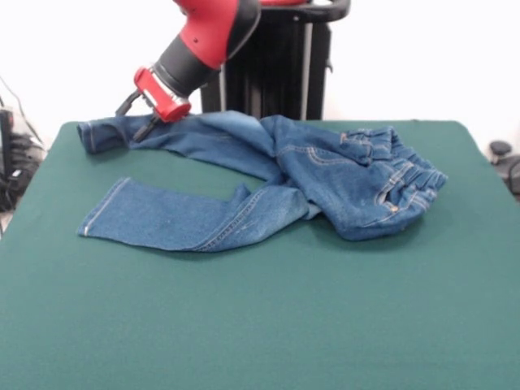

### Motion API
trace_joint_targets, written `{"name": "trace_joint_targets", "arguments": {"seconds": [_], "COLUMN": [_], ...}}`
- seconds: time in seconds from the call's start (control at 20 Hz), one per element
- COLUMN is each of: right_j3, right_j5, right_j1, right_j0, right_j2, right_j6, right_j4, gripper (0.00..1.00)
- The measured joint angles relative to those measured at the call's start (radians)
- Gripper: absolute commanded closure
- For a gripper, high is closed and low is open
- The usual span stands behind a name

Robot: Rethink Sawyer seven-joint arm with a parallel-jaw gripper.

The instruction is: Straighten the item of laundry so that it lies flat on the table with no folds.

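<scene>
The item of laundry (pixel 276 175), a small pair of blue denim jeans, lies across the far half of the green table (pixel 244 325). Its waistband end (pixel 402 183) is bunched and folded over at the right. One leg runs left along the far edge to a cuff (pixel 96 135). The other leg lies flatter, angled toward the front left, with its cuff (pixel 104 213) nearer the front. My gripper (pixel 136 116) hangs on the red and black arm over the far leg near its cuff. Its dark fingers stand apart, open, the lower tip (pixel 148 128) touching the denim.
The black pedestal (pixel 276 73) stands just behind the table's far edge. Dark cables and gear (pixel 12 158) sit off the left edge, and a dark object (pixel 500 150) lies off the right edge. Bare green felt fills the front half.
</scene>
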Motion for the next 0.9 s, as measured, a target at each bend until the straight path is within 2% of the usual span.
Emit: {"name": "trace_joint_targets", "arguments": {"seconds": [0.3, 0.9], "right_j3": [0.019, 0.041], "right_j5": [-0.1, -0.221], "right_j1": [0.057, 0.118], "right_j0": [0.002, 0.004], "right_j2": [-0.018, -0.034], "right_j6": [0.0, 0.0], "right_j4": [0.046, 0.105], "gripper": [0.0, 0.0]}}
